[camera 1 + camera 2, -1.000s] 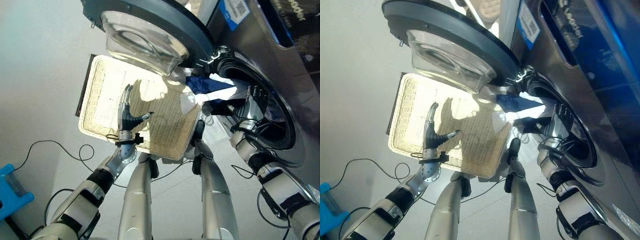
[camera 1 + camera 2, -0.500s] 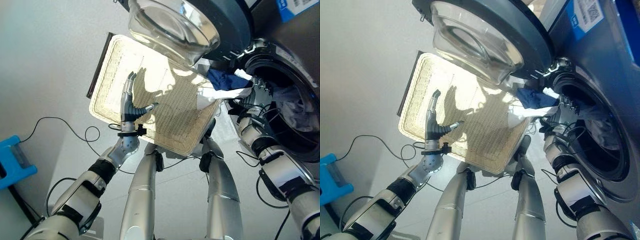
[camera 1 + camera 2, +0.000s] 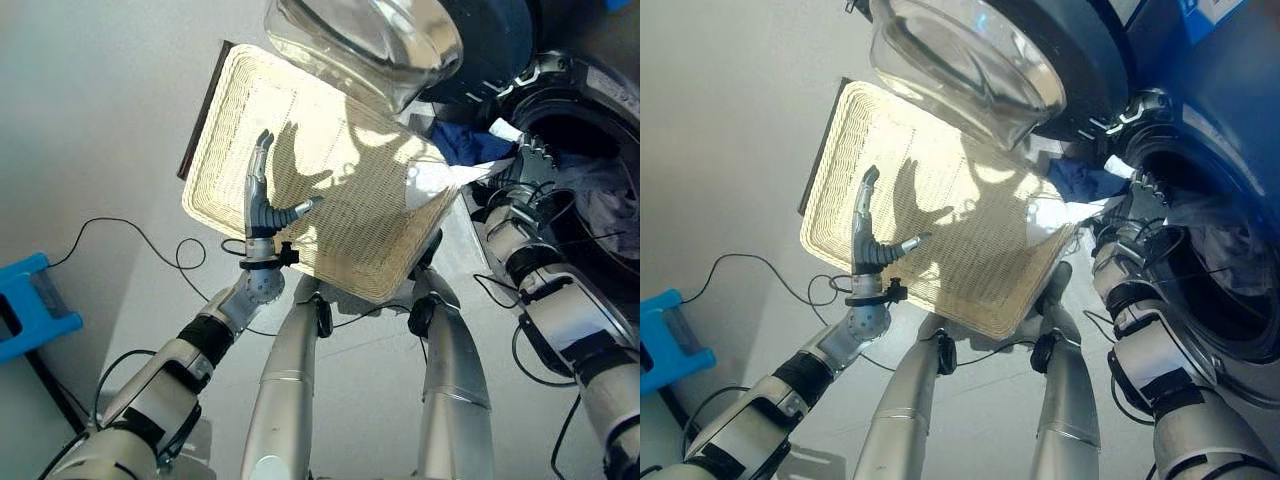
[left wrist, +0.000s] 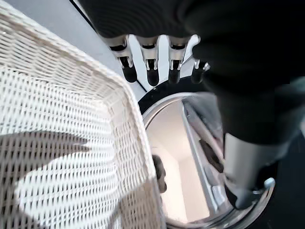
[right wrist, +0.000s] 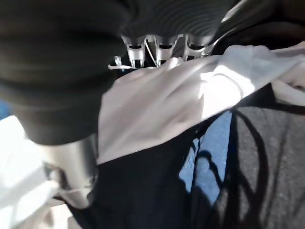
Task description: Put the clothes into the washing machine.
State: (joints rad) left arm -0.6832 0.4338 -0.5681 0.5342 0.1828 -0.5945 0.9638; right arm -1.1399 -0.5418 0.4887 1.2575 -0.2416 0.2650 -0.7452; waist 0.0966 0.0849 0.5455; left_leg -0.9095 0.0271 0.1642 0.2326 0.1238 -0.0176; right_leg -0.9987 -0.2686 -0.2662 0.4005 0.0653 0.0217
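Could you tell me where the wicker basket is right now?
The wicker basket lies on a dark stand below the open washer door, under the open left hand.

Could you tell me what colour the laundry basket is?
The laundry basket is cream-white wicker, clearest in the left eye view.

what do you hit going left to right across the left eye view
blue box → left hand, open over the wicker basket → blue and white clothes at the washing machine's mouth → right hand on them → washing machine drum
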